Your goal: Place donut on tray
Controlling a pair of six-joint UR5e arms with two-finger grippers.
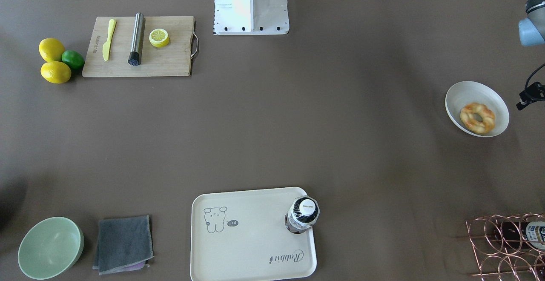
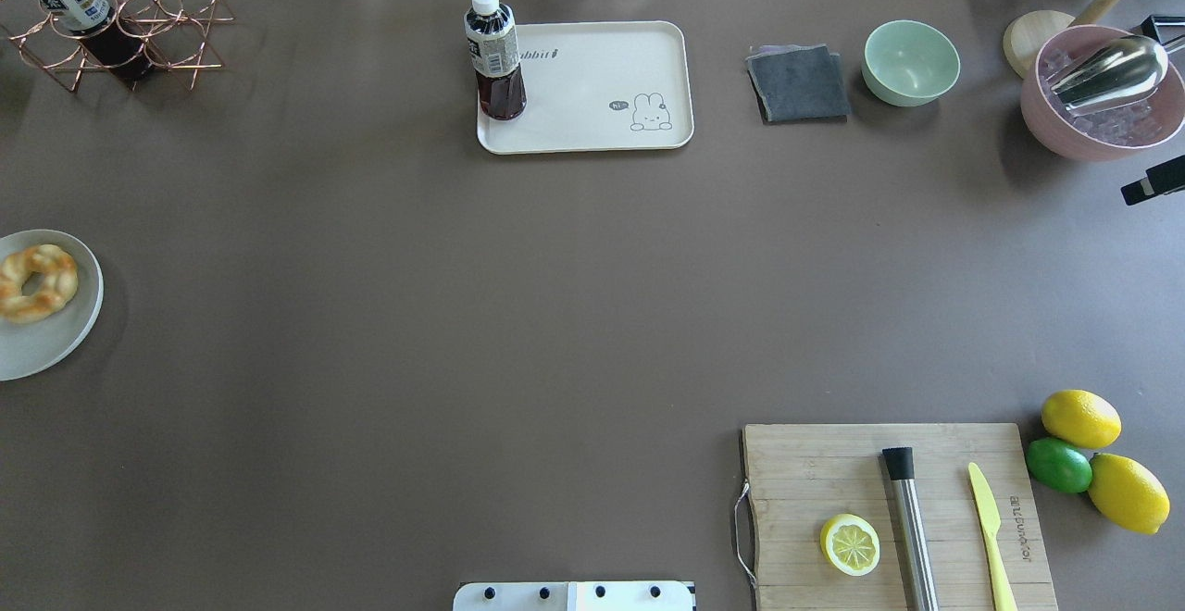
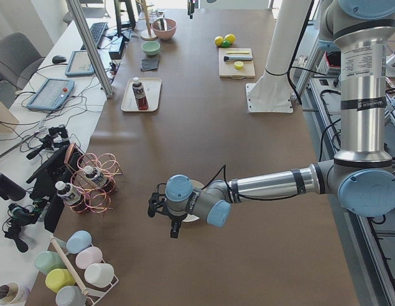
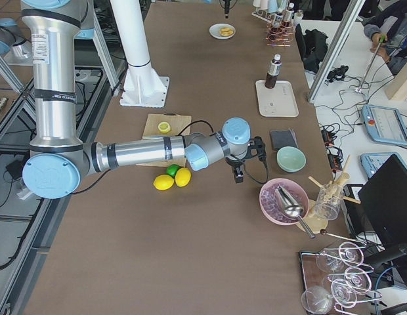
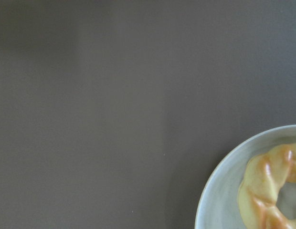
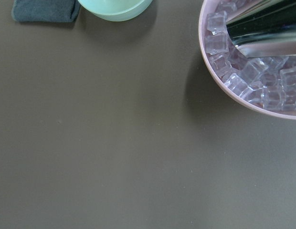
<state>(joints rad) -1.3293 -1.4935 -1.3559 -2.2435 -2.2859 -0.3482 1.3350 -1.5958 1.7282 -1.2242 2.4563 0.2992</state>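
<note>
Brown table cover [image 2: 370, 315], matte, spanning every view.

1. Views compared. The two side views alone show the arms whole. The left gripper [image 3: 174, 233] hangs by the white bowl [image 2: 46, 342], and the right gripper [image 4: 237, 177] hangs well off from the tray [image 2: 592, 83], near the pink ice bowl [image 2: 1102, 143]. Both sets of fingers are parted wide, and nothing is seen in their grasp. The overhead view shows the ice bowl and metal scoop [image 2: 1111, 69], which lie outside the front-facing view. The left wrist view gives the closest look at the pastry.

2. Surroundings, placed from the tray in the overhead view:
- Dark drink bottle [image 2: 495, 56], upright on the tray's left end.
- Grey cloth [image 2: 798, 83] just right of the tray, with the green bowl [image 2: 911, 60] beyond it.
- Copper wire rack [image 2: 139, 37], far left, holding a bottle.
- Wooden cutting board [image 2: 805, 472], well apart toward the robot, carrying a lemon slice [image 2: 850, 544], steel muddler [image 2: 912, 528] and yellow knife [image 2: 991, 537].
- Two lemons and a lime beside the board.

3. Task item. Donut [image 2: 35, 281]: a braided ring, golden yellow with glossy orange-brown patches. It lies off-centre in the white bowl, far left of the tray, with bare table between them.
</note>
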